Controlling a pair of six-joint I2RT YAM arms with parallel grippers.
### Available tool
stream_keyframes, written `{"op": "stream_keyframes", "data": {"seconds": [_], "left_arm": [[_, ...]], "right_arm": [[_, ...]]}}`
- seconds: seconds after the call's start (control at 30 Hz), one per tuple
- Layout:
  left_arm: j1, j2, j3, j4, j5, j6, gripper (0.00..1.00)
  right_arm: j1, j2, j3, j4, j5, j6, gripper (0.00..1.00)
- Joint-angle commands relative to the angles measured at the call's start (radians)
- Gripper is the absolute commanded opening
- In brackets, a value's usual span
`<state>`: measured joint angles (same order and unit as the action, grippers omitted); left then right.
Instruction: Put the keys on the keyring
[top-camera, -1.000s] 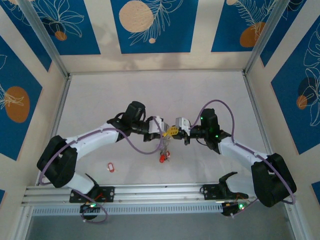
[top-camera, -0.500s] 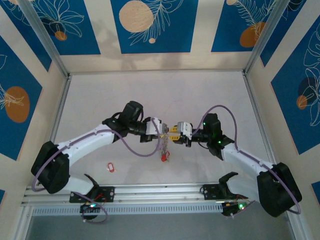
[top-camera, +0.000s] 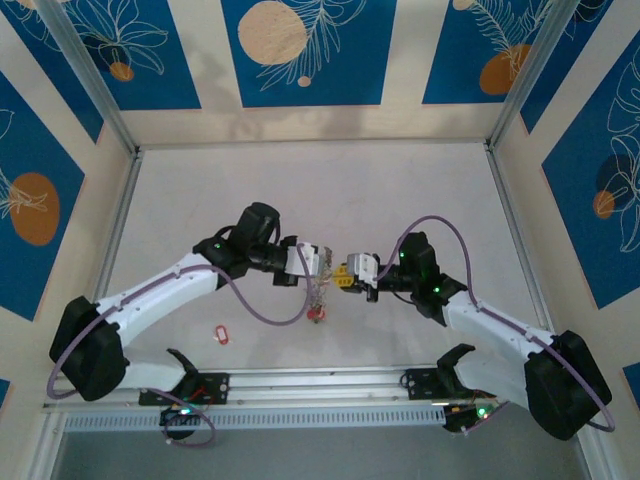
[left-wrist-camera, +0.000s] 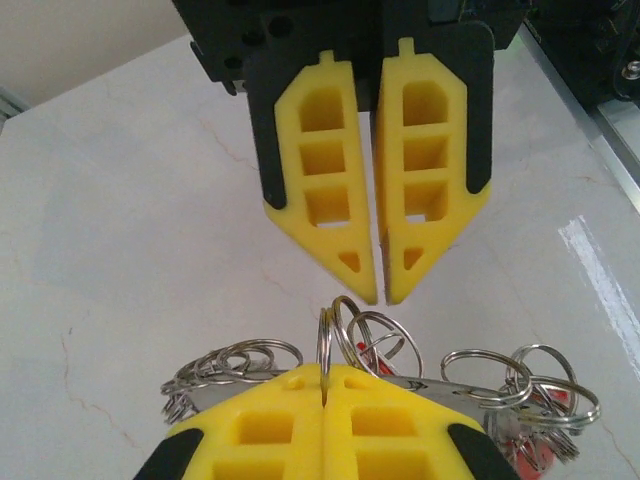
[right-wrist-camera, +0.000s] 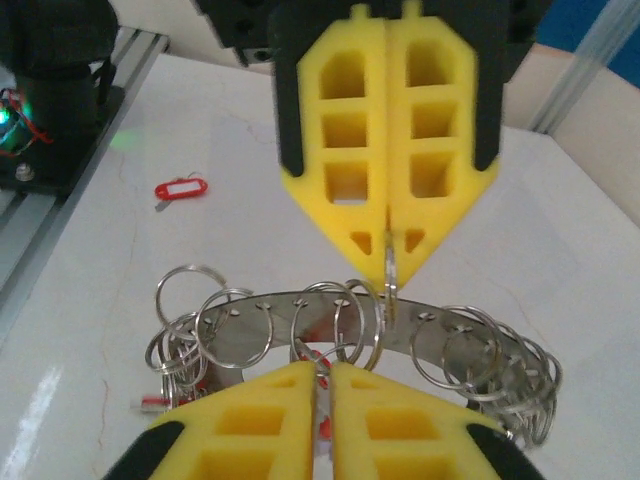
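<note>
Left gripper (left-wrist-camera: 325, 372) fingers are seen pressed together on a thin split ring (left-wrist-camera: 324, 338), which is held upright and edge-on at the bottom centre of the left wrist view. The right gripper (left-wrist-camera: 378, 296) is seen opposite, pointing down from the top of that frame. Its yellow fingers are closed to a bare slit, with the tips just above the held ring; whether anything is pinched there cannot be told. The keyring (right-wrist-camera: 415, 325), a flat grey curved band pierced with holes and fringed with many split rings, is spread across the middle of the right wrist view, between the two pairs of fingers. In the top view, red-tagged keys (top-camera: 316, 314) are seen hanging just below the meeting grippers at frame centre. One loose red-tagged key (top-camera: 222, 333) is found on the white tabletop (top-camera: 400, 190) at lower left, well apart.
</note>
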<state>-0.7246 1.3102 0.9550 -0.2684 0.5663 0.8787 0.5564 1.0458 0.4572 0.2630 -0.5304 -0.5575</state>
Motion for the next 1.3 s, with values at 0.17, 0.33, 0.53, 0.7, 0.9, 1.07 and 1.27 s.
{"op": "stream_keyframes", "data": {"seconds": [0.17,0.33,0.53,0.7,0.9,1.07,1.27], "left_arm": [[-0.02,-0.055,-0.032,0.044,-0.019,0.023,0.0],[-0.021,-0.064,-0.042,0.07,-0.014,0.004,0.0],[-0.021,-0.07,-0.053,0.108,0.014,-0.038,0.0],[-0.02,-0.069,-0.058,0.127,0.002,-0.072,0.0],[-0.02,-0.07,-0.044,0.095,-0.02,-0.062,0.0],[-0.02,-0.076,-0.049,0.089,-0.021,-0.055,0.0],[-0.021,-0.093,-0.06,0.108,0.001,-0.07,0.0]], "right_arm": [[-0.005,-0.06,0.029,-0.047,-0.064,-0.055,0.23],[-0.006,-0.064,0.024,-0.018,-0.02,-0.025,0.23],[0.022,0.006,0.039,0.011,0.016,0.002,0.19],[0.046,0.023,0.047,-0.006,-0.051,-0.048,0.16],[0.056,-0.04,-0.001,0.002,-0.137,-0.056,0.22],[0.021,-0.124,-0.098,0.212,-0.059,0.106,0.46],[-0.02,-0.102,-0.06,0.167,-0.005,0.165,0.74]]}}
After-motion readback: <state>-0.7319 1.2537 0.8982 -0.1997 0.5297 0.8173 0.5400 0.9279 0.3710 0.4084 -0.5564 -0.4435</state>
